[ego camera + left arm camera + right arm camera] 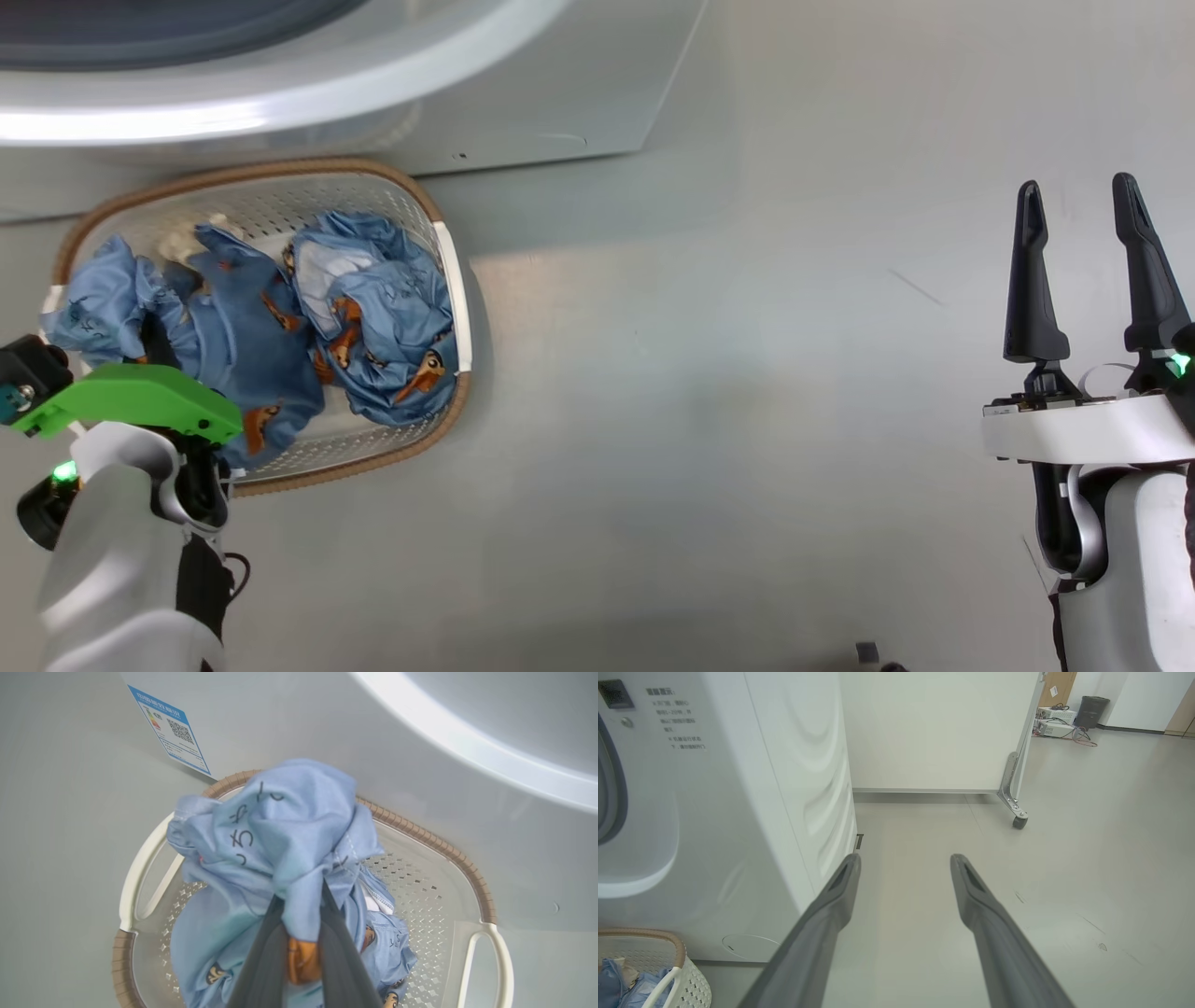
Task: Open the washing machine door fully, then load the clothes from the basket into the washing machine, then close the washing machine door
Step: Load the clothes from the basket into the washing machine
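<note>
I am loading clothes. My left gripper [299, 914] pinches 1 soft blue animal-print garment [280, 835] over the small cream plastic basket [420, 830]. My right gripper [1083, 201] stands wide and empty. Next I must lift the garment into the big white washing machine [714, 835].

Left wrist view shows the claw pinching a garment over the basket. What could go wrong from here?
1. The left claw grips only a fold of the blue garment; lifting could let it slip free.
2. In the head view it lies against the second garment, which might get dragged out and dropped.
3. Trailing cloth could snag the basket rim and tip it.
</note>
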